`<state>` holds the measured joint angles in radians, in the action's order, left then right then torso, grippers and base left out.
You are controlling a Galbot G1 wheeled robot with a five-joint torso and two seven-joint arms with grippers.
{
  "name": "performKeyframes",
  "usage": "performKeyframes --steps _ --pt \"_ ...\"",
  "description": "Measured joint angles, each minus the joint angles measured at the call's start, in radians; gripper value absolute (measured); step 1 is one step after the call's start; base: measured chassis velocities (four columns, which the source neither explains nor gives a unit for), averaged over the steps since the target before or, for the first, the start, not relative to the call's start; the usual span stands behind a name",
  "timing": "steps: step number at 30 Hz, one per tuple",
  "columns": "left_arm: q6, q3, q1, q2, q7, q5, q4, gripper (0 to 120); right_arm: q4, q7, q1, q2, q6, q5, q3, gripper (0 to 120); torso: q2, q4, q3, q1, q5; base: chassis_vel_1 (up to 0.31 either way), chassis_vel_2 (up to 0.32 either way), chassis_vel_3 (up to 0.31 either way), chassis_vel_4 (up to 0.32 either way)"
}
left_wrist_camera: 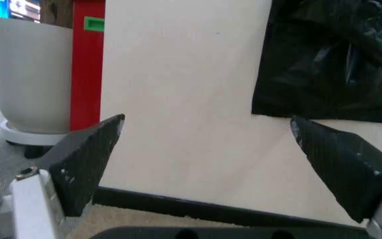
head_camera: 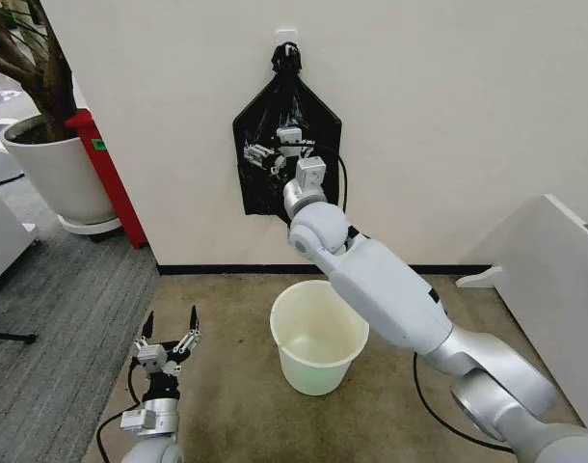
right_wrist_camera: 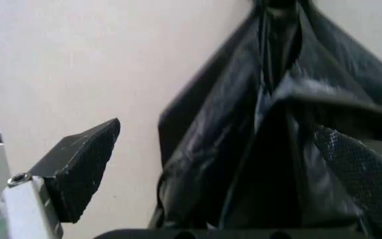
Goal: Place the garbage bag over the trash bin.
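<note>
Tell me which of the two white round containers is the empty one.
The trash bin, the small cream bucket on the floor before the wall, between the arms. The planter pot at far left is bigger and holds a tree.

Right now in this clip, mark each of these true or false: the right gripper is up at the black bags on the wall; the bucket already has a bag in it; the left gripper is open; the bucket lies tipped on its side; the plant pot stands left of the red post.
1. The right gripper is up at the black bag bundle hanging on the wall. True.
2. The bucket already has a bag in it. False: its inside is bare and cream-white.
3. The left gripper is open. True, low over the floor.
4. The bucket lies on its side. False: it stands upright.
5. The plant pot stands left of the red post. True.
</note>
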<state>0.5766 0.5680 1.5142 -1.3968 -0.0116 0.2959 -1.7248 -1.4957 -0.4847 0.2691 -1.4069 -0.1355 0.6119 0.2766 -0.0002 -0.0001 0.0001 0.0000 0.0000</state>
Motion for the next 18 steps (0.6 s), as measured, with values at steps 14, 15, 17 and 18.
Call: performKeyframes --steps 14,15,17,18 --pt "-0.001 0.005 0.015 -0.002 -0.001 0.001 -0.021 99 0.152 0.036 -0.005 -0.035 0.061 -0.036 -0.037 74 0.000 0.0000 0.000 0.000 0.0000 0.000 0.000 0.000 0.000" --pt "-0.001 0.005 0.016 -0.003 -0.001 0.001 -0.022 99 0.159 0.042 -0.005 -0.032 0.068 -0.042 -0.039 69 0.000 0.0000 0.000 0.000 0.0001 0.000 0.000 0.000 0.000" --pt "-0.001 0.006 0.017 -0.002 -0.001 0.001 -0.023 99 0.164 0.047 -0.003 -0.028 0.073 -0.046 -0.047 61 0.000 0.0000 0.000 0.000 0.0000 0.000 0.000 0.000 0.000" --pt "-0.001 0.006 0.017 -0.001 -0.001 0.001 -0.023 99 0.166 0.048 -0.002 -0.027 0.073 -0.046 -0.049 57 0.000 0.0000 0.000 0.000 0.0001 0.000 0.000 0.000 0.000"
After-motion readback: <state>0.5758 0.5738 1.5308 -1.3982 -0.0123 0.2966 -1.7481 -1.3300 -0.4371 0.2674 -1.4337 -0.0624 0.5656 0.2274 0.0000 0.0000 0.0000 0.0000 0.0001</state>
